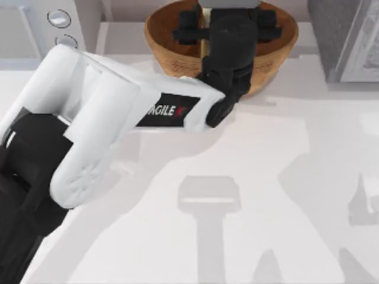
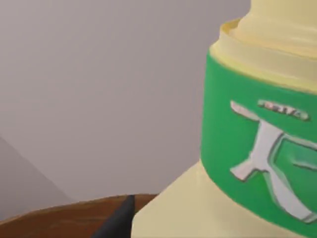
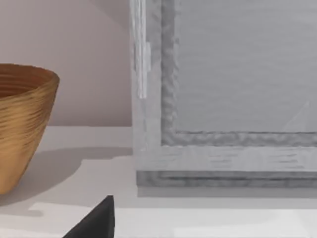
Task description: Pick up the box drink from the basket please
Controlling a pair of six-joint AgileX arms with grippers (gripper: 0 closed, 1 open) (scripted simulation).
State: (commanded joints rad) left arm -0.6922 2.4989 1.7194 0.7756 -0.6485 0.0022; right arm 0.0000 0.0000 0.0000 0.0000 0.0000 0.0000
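Note:
The brown woven basket (image 1: 163, 41) stands at the back middle of the table. My left arm reaches into it, and its black left gripper (image 1: 228, 26) hovers over the bowl, covering most of the box drink. A thin pale yellow strip of the box drink (image 1: 205, 18) shows beside the gripper. In the left wrist view the box drink (image 2: 257, 148) looms very close, pale yellow with a green band. One dark fingertip (image 2: 119, 220) rests against its edge above the basket rim (image 2: 59, 218). The right wrist view shows the basket (image 3: 20, 129) from the side and a dark bit of my right gripper (image 3: 96, 220).
A grey-white appliance with round knobs (image 1: 59, 21) sits at the back left. A grey framed panel (image 1: 343, 35) stands at the back right, close to the right wrist camera (image 3: 237, 99). The white table (image 1: 249, 177) spreads out in front of the basket.

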